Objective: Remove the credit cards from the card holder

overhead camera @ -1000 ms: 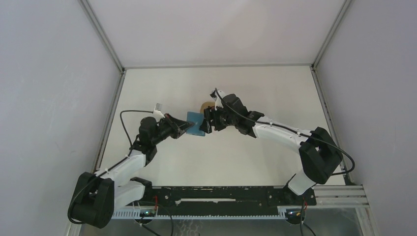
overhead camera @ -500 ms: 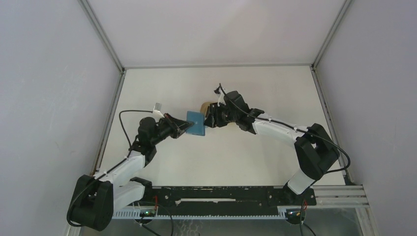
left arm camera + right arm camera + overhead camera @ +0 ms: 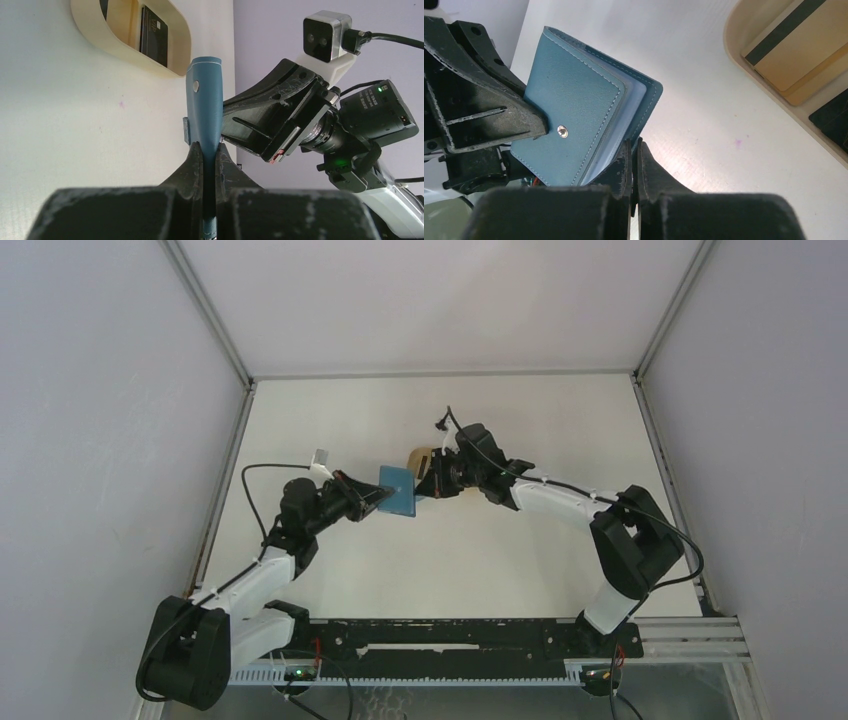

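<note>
The teal-blue card holder [image 3: 398, 491] hangs above the table, held between both arms. My left gripper [image 3: 209, 150] is shut on its near edge, and the card holder [image 3: 205, 100] stands edge-on with its snap stud showing. In the right wrist view the card holder [image 3: 574, 125] is slightly fanned, with lighter blue leaves inside. My right gripper [image 3: 634, 145] is shut at its lower corner, where the darker back cover runs into the jaws. Credit cards lie in the beige tray: a tan card [image 3: 794, 55] with a black stripe and a black card [image 3: 831, 120].
The beige oval tray [image 3: 420, 455] sits on the white table just behind the right gripper [image 3: 428, 487]. The tray [image 3: 125, 45] also shows in the left wrist view. Grey walls enclose the table on three sides. A small purple mark [image 3: 738, 143] is on the tabletop.
The right gripper went from wide open to shut while moving in on the card holder's right edge. The left gripper and the card holder stayed in place.
</note>
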`<state>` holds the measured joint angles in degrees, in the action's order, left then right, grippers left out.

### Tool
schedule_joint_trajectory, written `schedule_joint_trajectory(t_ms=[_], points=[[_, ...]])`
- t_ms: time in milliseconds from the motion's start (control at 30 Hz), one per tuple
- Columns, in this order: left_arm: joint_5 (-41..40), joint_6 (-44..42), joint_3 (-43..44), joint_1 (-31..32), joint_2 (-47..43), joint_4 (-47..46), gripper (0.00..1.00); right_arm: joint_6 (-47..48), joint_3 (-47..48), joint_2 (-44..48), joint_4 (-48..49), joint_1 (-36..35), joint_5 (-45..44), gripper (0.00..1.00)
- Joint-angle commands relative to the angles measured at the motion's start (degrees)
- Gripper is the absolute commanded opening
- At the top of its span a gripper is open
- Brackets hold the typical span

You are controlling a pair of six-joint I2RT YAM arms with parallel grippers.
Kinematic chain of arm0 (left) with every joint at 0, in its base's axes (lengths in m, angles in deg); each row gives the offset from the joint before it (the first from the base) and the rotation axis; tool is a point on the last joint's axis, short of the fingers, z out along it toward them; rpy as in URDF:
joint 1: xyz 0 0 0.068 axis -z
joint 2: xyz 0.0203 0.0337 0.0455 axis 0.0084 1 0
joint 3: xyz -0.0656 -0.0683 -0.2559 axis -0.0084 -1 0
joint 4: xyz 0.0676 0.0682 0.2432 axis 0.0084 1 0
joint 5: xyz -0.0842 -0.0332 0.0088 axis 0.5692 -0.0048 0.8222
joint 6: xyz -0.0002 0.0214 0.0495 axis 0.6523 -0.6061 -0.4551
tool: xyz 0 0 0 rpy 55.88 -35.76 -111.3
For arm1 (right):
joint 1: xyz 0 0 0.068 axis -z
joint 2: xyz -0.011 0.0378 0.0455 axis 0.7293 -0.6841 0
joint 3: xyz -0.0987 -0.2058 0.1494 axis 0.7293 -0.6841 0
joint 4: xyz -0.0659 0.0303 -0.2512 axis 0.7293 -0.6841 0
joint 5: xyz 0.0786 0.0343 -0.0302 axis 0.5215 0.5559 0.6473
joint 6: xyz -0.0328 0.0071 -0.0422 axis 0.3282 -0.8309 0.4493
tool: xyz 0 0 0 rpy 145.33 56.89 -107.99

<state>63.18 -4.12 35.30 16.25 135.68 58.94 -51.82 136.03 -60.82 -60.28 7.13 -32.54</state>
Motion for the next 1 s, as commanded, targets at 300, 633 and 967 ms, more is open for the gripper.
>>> schedule_joint_trajectory(t_ms=[300, 633, 967], points=[[1.70, -4.59, -0.52, -0.20, 5.94, -3.10, 0.71, 3.97, -5.77, 9.18, -0.66, 3.58, 5.00, 0.00], [-2.27, -12.86, 0.25, 2.46, 10.13, 4.88, 1.00, 4.19, -14.58, 9.05, 3.01, 4.72, 6.76, 0.00], [-6.65, -16.07, 3.15, 6.26, 12.96, 9.94, 0.99, 6.08, -18.67, 16.38, -2.75, 10.21, 4.51, 0.00]])
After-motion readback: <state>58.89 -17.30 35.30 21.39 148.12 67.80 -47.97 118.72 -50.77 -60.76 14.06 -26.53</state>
